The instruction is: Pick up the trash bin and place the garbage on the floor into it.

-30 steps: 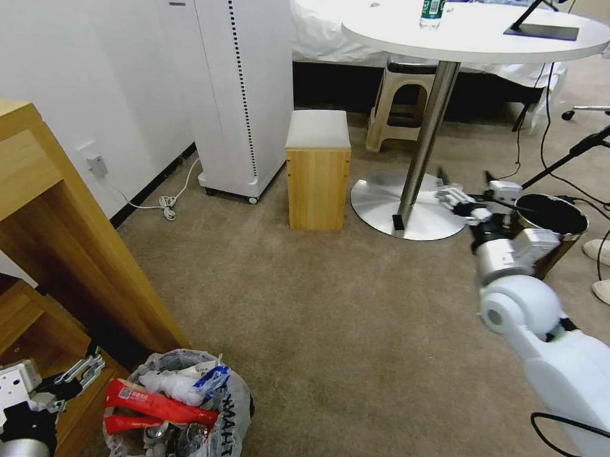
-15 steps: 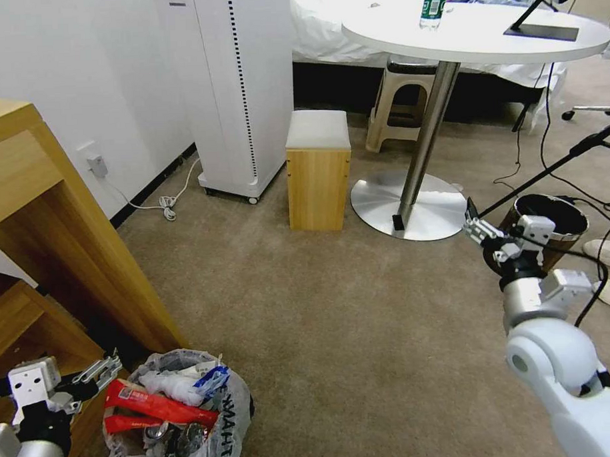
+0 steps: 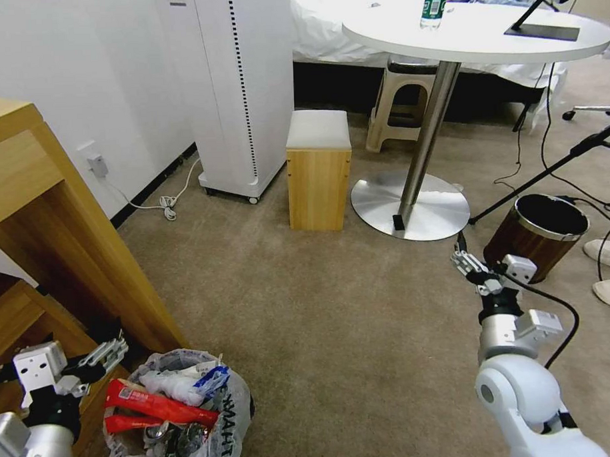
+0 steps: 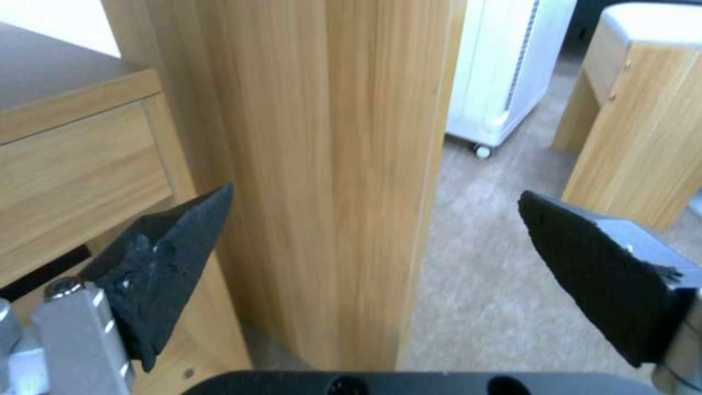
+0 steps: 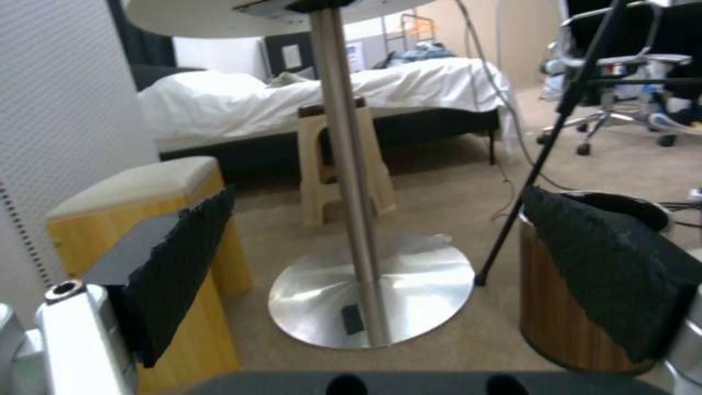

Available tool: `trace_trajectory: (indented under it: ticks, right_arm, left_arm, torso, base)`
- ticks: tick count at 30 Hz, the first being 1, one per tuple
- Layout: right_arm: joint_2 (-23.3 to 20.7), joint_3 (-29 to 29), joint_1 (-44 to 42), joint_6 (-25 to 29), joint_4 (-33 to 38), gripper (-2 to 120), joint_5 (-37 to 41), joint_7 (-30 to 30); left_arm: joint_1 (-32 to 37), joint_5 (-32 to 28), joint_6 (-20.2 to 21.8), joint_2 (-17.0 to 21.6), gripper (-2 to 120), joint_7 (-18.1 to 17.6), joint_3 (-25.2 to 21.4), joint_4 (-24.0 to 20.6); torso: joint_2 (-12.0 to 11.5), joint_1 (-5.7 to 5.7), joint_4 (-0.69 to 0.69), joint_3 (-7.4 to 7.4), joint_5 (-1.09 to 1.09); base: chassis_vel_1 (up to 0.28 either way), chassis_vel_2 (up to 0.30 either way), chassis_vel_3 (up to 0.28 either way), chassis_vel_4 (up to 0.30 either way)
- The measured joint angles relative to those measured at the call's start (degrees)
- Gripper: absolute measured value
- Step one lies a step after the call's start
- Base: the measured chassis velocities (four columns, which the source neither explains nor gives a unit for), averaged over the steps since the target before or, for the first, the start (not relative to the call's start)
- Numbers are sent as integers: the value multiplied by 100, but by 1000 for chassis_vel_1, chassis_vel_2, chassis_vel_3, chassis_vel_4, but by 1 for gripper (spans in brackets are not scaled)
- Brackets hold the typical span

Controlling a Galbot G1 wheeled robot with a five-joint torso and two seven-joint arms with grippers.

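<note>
Bin (image 3: 178,413) sits on the carpet (image 3: 335,321) at lower left of the head view, just beside the foot of the wooden cabinet (image 3: 59,244). Its clear bag is packed with garbage (image 3: 161,403): red snack bags, a blue-white plastic wrapper, tissues, cans. Left pincer (image 3: 108,355) hangs low just left of the bin rim, not touching it, forearm coming in from the bottom left corner and pointing up and right toward the cabinet foot. Its jaws are spread wide with nothing between them; the left wrist view shows both black fingers (image 4: 164,258) apart, facing the cabinet's upright panel (image 4: 329,164). Right arm reaches forward from the lower right, elbow bent, wrist raised, right pincer (image 3: 472,269) over bare carpet and aimed at the table base (image 3: 411,205). Those jaws are also wide apart and empty; the right wrist view frames the chrome pole (image 5: 351,181) between the two fingers (image 5: 183,263). Brown wood-grain bin (image 3: 539,233) stands just right of the right pincer, apart from it. Wooden stool (image 3: 318,168) sits left of the table base.
</note>
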Motion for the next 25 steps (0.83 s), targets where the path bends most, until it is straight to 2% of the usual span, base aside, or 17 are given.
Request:
trace_trajectory:
  ticks: [4, 10, 14, 16, 18, 20, 25]
  right_arm:
    - [128, 30, -58, 21, 71, 100, -101, -21]
    - [2, -12, -120, 119, 0, 100, -127, -64]
    - [-75, -138, -130, 172, -113, 100, -58, -105]
    - [-127, -250, -171, 173, -168, 100, 105, -146]
    - [-131, -262, -171, 180, -186, 100, 118, -162]
    - [-138, -302, -138, 191, -258, 100, 151, -185]
    - [-148, -356, -110, 188, -278, 100, 164, -189]
  left_arm:
    - [-173, 50, 0, -144, 100, 116, 47, 14]
    - [-169, 253, -39, -149, 100, 222, 129, 103]
    - [-282, 225, -36, -86, 100, 339, 120, 292]
    - [-361, -2, -97, 17, 100, 543, 60, 558]
    - [-367, -61, -119, 44, 100, 579, 53, 606]
    - [-461, -227, -301, 193, 100, 766, -14, 908]
    - [-555, -271, -474, 281, 100, 921, -31, 1161]
  torso:
    - [0, 0, 0, 0, 1]
    - [0, 0, 0, 0, 0]
    - [0, 0, 0, 0, 1]
    - [0, 0, 0, 0, 0]
    - [0, 0, 0, 0, 0]
    - [0, 0, 0, 0, 1]
    - [0, 0, 0, 0, 0]
  base:
    - [0, 0, 0, 0]
    - [0, 0, 0, 0]
    - [0, 0, 0, 0]
    - [0, 0, 0, 0]
    - [0, 0, 0, 0]
    - [0, 0, 0, 0]
    - [0, 0, 0, 0]
